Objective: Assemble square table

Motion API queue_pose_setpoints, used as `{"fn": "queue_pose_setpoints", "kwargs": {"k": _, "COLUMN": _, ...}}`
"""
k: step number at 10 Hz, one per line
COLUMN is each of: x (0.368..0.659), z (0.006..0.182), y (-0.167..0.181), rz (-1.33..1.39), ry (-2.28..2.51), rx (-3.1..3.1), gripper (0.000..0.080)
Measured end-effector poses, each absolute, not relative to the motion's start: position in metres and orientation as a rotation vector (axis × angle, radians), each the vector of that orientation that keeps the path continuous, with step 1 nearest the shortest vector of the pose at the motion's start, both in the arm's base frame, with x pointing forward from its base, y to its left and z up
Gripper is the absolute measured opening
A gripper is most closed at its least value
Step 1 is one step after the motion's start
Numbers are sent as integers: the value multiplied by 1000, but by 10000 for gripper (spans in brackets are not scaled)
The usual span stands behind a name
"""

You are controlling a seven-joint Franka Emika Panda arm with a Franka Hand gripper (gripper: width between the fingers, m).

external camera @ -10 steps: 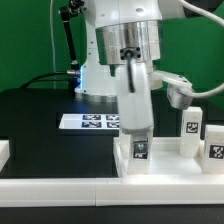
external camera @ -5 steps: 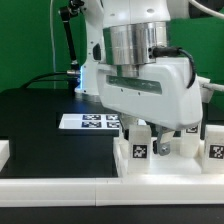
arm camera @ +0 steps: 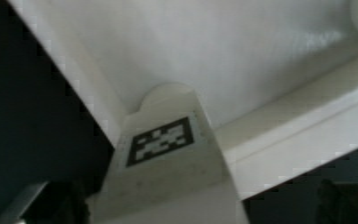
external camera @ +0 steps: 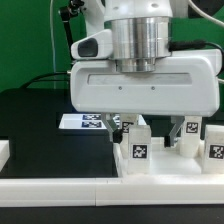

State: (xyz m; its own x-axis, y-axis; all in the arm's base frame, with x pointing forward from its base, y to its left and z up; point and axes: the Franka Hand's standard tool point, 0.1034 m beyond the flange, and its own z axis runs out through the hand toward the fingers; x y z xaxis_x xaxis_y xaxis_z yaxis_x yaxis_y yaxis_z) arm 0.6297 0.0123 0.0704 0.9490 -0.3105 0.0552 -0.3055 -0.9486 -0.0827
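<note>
We see the gripper (external camera: 146, 128) low over the tabletop (external camera: 170, 160), which lies on the black surface (external camera: 35, 115) at the near right of the exterior view, close against the white bar fence (external camera: 60, 186). One leg (external camera: 139, 146) stands upright on the tabletop, tag facing the camera, just below the gripper body. More tagged legs (external camera: 213, 143) stand further right. Fingers (external camera: 124, 131) hang beside the leg; they're apart, not clamped. The marker board (external camera: 88, 121) lies flat, further back. Wrist view: leg (arm camera: 165, 160) seen close, tag visible, tabletop (arm camera: 211, 50) behind it.
</note>
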Motion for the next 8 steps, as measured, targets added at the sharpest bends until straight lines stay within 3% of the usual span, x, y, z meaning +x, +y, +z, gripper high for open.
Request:
{"fn": "queue_pose_setpoints", "kwargs": {"k": 3, "x": 630, "z": 70, "y": 12, "rz": -108, "ry": 474, "rx": -3029, "gripper": 602}}
{"fn": "queue_pose_setpoints", "kwargs": {"k": 4, "x": 630, "z": 70, "y": 12, "rz": -108, "ry": 478, "rx": -3029, "gripper": 421}}
{"fn": "queue_pose_setpoints", "kwargs": {"k": 5, "x": 630, "z": 70, "y": 8, "rz": -105, "ry": 586, "rx": -3011, "gripper": 421}}
{"fn": "queue_pose_setpoints", "kwargs": {"k": 6, "x": 629, "z": 69, "y": 7, "rz": -99, "ry": 694, "rx": -2986, "gripper": 291}}
{"fn": "queue_pose_setpoints", "kwargs": {"k": 8, "x": 630, "z": 69, "y": 5, "rz": -91, "ry": 896, "rx": -2925, "gripper": 291}}
